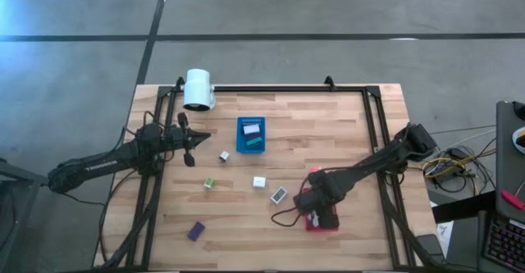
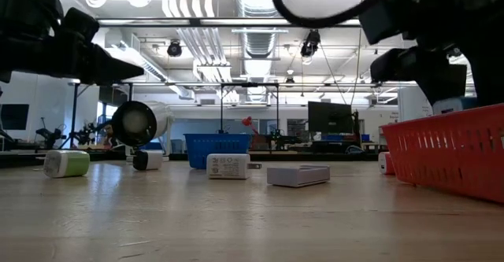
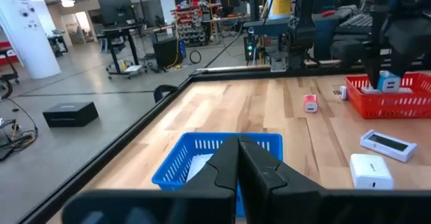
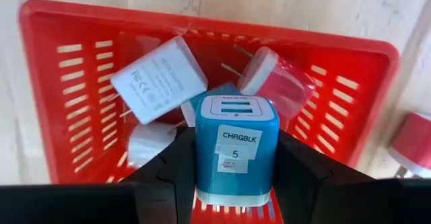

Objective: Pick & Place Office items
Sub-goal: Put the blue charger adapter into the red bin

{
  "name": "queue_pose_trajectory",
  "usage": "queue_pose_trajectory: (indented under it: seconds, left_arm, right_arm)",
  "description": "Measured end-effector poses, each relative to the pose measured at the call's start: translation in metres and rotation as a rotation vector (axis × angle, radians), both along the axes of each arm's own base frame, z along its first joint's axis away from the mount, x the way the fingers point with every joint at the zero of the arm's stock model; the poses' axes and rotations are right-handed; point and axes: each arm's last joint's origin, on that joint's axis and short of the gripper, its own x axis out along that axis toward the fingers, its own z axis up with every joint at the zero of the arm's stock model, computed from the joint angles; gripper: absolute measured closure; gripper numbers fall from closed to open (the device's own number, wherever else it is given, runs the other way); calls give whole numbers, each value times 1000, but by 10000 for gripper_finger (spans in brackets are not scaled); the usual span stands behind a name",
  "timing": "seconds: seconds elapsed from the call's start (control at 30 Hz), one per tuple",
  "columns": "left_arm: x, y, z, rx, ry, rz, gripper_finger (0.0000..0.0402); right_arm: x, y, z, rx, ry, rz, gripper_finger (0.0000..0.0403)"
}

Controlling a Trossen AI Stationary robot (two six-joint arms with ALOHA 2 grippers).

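Observation:
My right gripper (image 4: 236, 183) hangs over the red tray (image 4: 350, 96), pointing down and shut on a teal charger block (image 4: 236, 126) labelled on top. In the tray lie a white charger (image 4: 156, 79), a pink-red one (image 4: 273, 76) and others. More office items rest on the table: a green one (image 1: 208, 183), a white one (image 1: 259, 182), a flat grey-white one (image 1: 280, 195), a purple one (image 1: 195, 230) and a white-black cube (image 1: 223, 155). My left gripper (image 1: 189, 156) waits shut at the left, level, facing the blue tray (image 1: 252, 134). My right gripper pinches the teal block by two opposite side faces (image 4: 202, 163) between its two fingers (image 4: 168, 173). The fingers come from above, pointing down. The block sits sideways with its labelled face toward the wrist, lifted clear above the chargers in the red tray.
A white cylinder (image 1: 198, 89) lies at the table's far left, beside the black frame rail (image 1: 287, 88). A pink-red item (image 4: 414, 143) stands on the wood just outside the red tray. The blue tray holds a white piece and a teal piece.

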Motion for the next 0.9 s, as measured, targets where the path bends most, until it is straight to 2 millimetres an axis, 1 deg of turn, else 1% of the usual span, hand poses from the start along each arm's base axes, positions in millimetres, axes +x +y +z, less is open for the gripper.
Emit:
queue_pose_trajectory:
  seconds: [0.2, 0.43, 0.57, 0.7, 0.8, 0.9]
  left_arm:
    - [0, 0, -1, -11, 6, 1, 392]
    - [0, 0, -1, -14, 6, 4, 392]
    - [0, 0, -1, -36, 2, 6, 392]
    - [0, 0, -1, -37, 4, 4, 392]
    - [0, 0, -1, -37, 4, 2, 392]
    - [0, 0, -2, -42, 7, 2, 392]
  right_arm:
    - [2, 1, -9, -13, 27, 3, 258]
    - [2, 1, -9, -12, 27, 5, 218]
    - [1, 0, -5, -8, 18, 10, 204]
    - [-3, -1, 8, 11, -25, 26, 199]
    - [-7, -4, 24, 25, -84, 47, 199]
    - [-11, -8, 48, -4, -250, 96, 199]
